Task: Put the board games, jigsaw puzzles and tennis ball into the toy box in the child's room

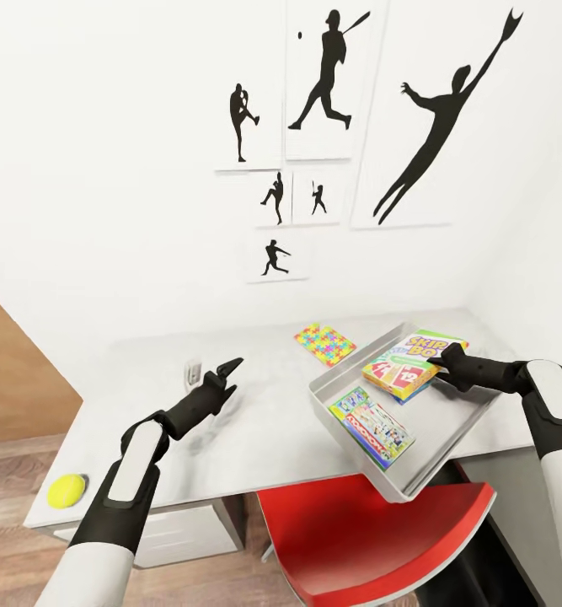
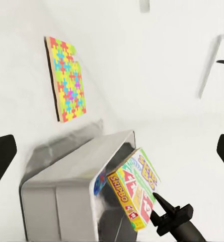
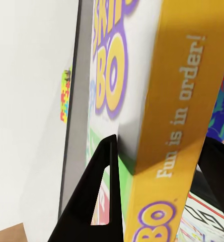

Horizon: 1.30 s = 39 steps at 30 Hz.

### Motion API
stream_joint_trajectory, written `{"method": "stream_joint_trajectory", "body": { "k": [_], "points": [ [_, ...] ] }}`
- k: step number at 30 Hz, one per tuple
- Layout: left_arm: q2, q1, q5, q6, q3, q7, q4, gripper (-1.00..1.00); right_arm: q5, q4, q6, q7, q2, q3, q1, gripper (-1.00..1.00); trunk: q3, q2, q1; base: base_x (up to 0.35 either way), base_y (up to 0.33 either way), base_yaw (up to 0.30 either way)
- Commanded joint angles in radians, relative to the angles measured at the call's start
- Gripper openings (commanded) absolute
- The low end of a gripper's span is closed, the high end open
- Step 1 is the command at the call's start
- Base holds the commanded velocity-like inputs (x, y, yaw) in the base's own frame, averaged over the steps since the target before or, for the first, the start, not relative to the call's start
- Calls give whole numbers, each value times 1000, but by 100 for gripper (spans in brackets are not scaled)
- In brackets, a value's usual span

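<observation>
Far left, near the table (image 1: 255, 438) edge: ball (image 1: 66, 490), small, fuzzy-looking, yellow-green, probably light and prone to rolling; best pinched across the middle. Next, left tool (image 1: 222, 373) hovering over bare pale mottled top, fingers spread, holding nothing. Further along, flat on the table just beside the box: puzzle (image 1: 326, 343), a thin stiff sheet of interlocking coloured pieces, hard to lift off the surface; likely easiest slid to an edge and nipped there. Then toy box (image 1: 348, 384), shallow grey tray with sloped walls, overhanging the table front above a red chair (image 1: 373, 539). Inside, lying flat: Monopoly (image 1: 371, 426), glossy printed card. Held up tilted over the toy box: Skip-Bo (image 1: 411, 364), rigid, light, smooth-sided, so slippery; held at one end. Right tool (image 1: 439, 364) clamped on that end, a finger on either face.
</observation>
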Motion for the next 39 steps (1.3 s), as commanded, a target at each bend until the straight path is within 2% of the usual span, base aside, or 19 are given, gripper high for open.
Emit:
{"method": "stream_joint_trajectory", "body": {
  "k": [1,5,6,10,15,25,39],
  "points": [
    [-4,-2,14,15,1,12,-14,100,-11,-1,3,-11,0,-1,-1,-100,-2,-2,1,0,0,0],
    [-11,1,66,35,-29,85,-90,100,-11,-1,3,-11,-1,-1,-1,-100,-2,-2,1,0,0,0],
    [-11,1,66,35,-29,85,-90,100,-11,-1,3,-11,-1,-1,-1,-100,-2,-2,1,0,0,0],
    [-11,12,111,43,-58,130,-181,100,-11,-1,3,-10,0,-1,-1,-100,-2,-2,1,0,0,0],
    [-11,24,134,47,-71,149,-238,100,-11,-1,4,-10,2,-1,-1,-100,-4,-2,1,0,0,0],
    [-11,33,147,49,-86,160,-273,100,-12,-1,4,-7,3,-1,-1,-100,-12,-2,1,0,0,0],
    [-8,34,150,49,-91,163,-278,100,-12,0,4,-6,3,-1,-2,-100,-32,-2,1,0,0,0]
  ]
}}
